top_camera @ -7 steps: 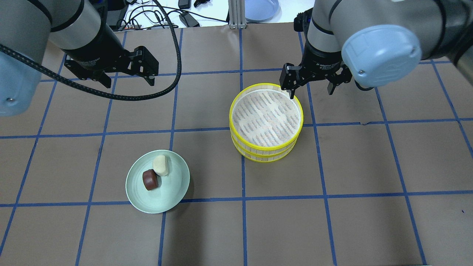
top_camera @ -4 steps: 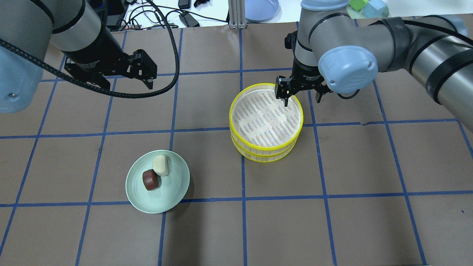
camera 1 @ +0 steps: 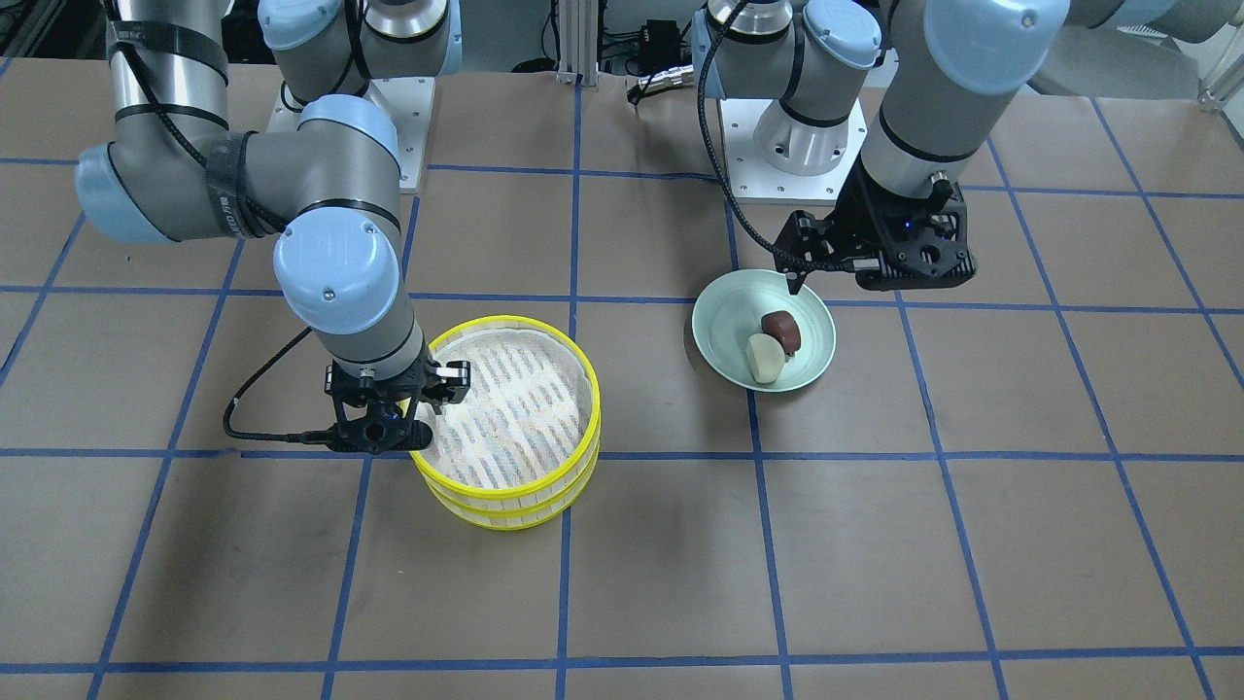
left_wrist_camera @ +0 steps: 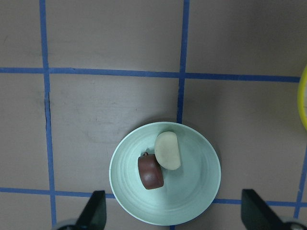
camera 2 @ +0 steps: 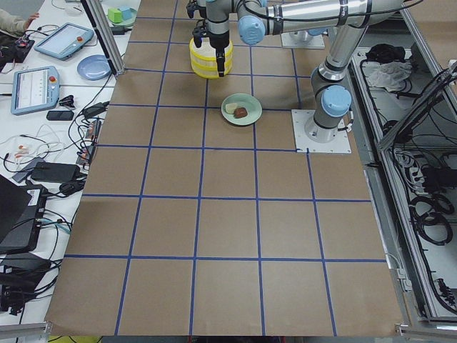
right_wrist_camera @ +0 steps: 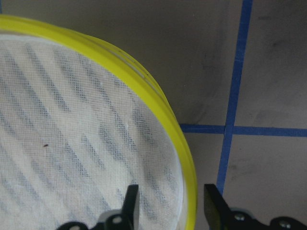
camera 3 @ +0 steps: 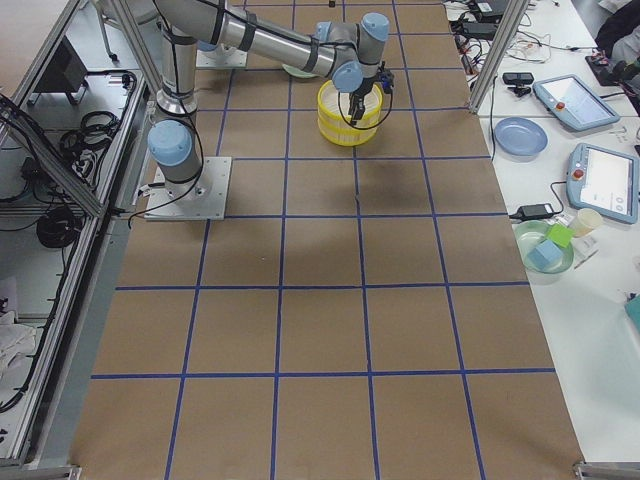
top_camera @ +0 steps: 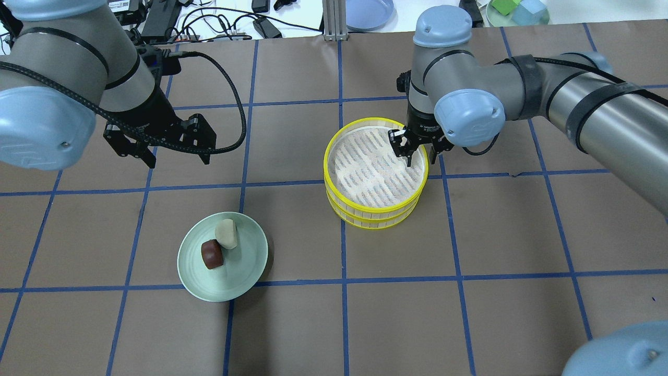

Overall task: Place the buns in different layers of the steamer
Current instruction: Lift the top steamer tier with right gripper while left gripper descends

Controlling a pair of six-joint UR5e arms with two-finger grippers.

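While buns (top_camera: 212, 254) lie on plate (top_camera: 245, 266), steamer (top_camera: 365, 177) stacked

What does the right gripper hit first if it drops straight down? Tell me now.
Probably the liner. The right gripper is open astride the rim of the steamer, with its inner finger over the liner and its outer finger outside the wall. The height above it is unclear.

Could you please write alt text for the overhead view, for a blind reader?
The open right gripper straddles the rim of the two-tray steamer. The open left gripper hovers apart from the green plate, which holds the white bun and the brown bun.
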